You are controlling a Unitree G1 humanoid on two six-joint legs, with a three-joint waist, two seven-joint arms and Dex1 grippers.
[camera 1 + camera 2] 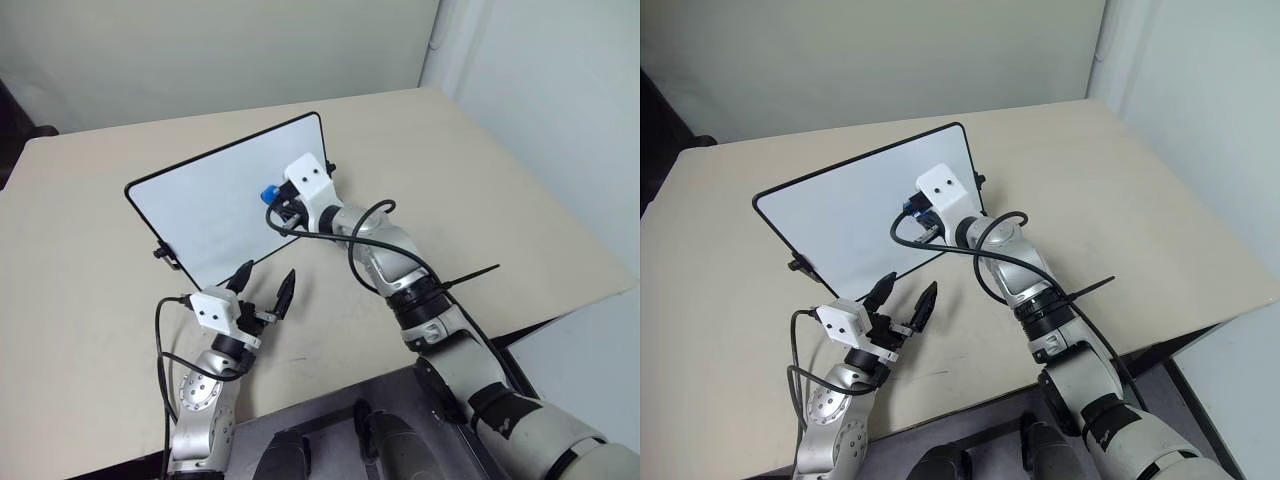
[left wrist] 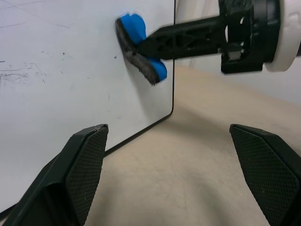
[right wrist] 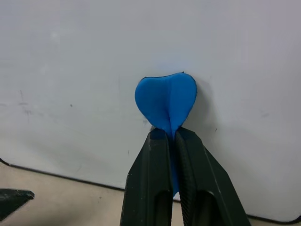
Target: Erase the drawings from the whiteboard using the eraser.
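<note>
Eraser pressed to whiteboard; wiping under way, blue drawing not to be made out.

Rectangular white whiteboard with thin black frame [image 1: 205,205], propped upright and tilted back on beige desk [image 1: 480,190]. Small bright blue eraser with dark felt face [image 2: 136,44], squeezed thin between fingers of right pincer [image 3: 170,134], clenched on it, felt face touching board near its right edge. Left pincer [image 1: 262,285] released, jaws wide apart, low in front of board's bottom edge, grasping nothing. Board around eraser near clean: faint grey smears and specks [image 2: 21,73] only. Judged mostly done; remaining: light pass over residue, then eraser set down. Containers: none on desk.
</note>
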